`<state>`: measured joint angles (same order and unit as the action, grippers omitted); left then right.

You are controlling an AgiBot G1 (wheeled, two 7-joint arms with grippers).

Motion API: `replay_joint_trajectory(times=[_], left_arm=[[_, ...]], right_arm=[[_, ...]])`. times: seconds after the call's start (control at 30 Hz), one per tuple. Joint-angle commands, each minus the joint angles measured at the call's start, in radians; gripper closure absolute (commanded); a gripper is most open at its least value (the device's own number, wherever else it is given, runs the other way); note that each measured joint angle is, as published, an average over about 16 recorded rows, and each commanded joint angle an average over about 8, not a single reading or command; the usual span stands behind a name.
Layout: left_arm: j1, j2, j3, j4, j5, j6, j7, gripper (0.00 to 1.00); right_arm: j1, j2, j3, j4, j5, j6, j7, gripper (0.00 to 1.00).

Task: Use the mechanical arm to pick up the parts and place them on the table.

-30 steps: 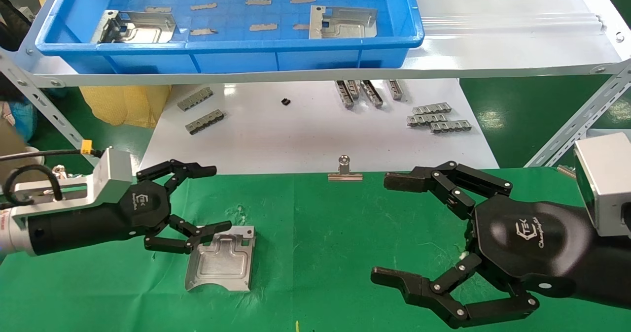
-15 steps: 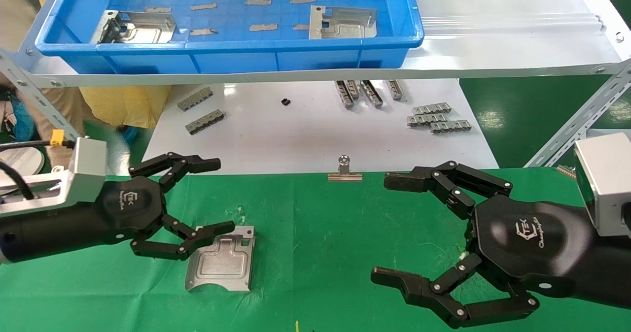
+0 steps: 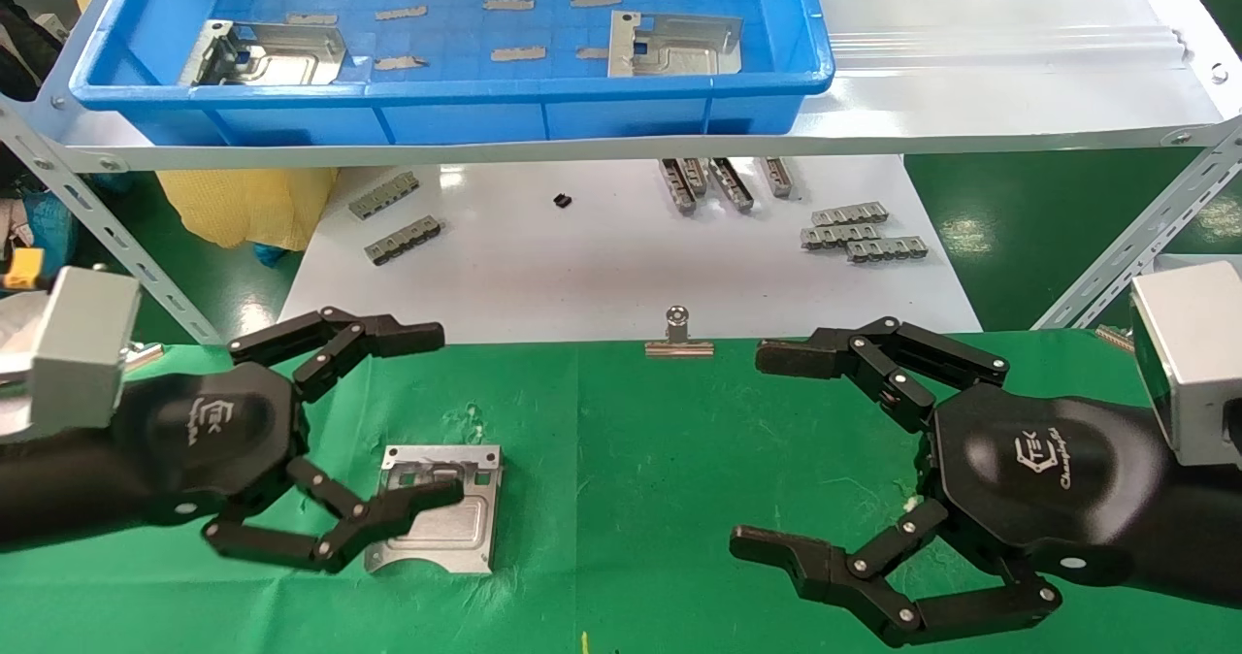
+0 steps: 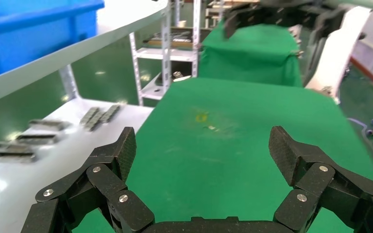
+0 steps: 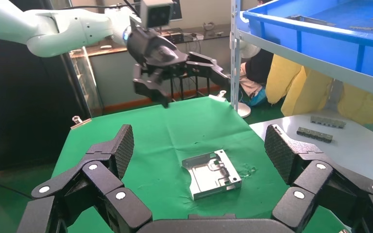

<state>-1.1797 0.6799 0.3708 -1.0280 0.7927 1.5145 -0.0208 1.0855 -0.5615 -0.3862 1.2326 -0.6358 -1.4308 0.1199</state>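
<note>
The head camera looked down from above onto the table (image 3: 621,441) and tray (image 3: 446,101). Each wrist camera sat close behind its own fingers, looking low across the cloth. The right wrist and head views shared the part (image 5: 212,173) (image 3: 456,508) and left gripper (image 5: 175,73) (image 3: 408,421).

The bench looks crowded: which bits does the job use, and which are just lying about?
Job:
- silver part on the green table
- two parts in the blue tray
- left pincer, open
- right pincer, open

Lying about:
- comb strips
- binder clip
- white board
</note>
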Motion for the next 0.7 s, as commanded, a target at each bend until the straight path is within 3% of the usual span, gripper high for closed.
replay_joint_trajectory(times=[0.03, 0.4, 0.7], left_arm=[[0.018, -0.012, -0.016, -0.044, -0.011, -0.003, -0.028, 0.0], [0.105, -0.068, -0.091, -0.257, -0.062, -0.018, -0.164, 0.0], [0.117, -0.077, -0.102, -0.286, -0.072, -0.021, -0.176, 0.0]], right_arm=[[0.0, 0.0, 0.0, 0.0, 0.0, 0.0, 0.0, 0.0], [0.0, 0.0, 0.0, 0.0, 0.0, 0.0, 0.0, 0.0], [0.0, 0.0, 0.0, 0.0, 0.0, 0.0, 0.0, 0.0]])
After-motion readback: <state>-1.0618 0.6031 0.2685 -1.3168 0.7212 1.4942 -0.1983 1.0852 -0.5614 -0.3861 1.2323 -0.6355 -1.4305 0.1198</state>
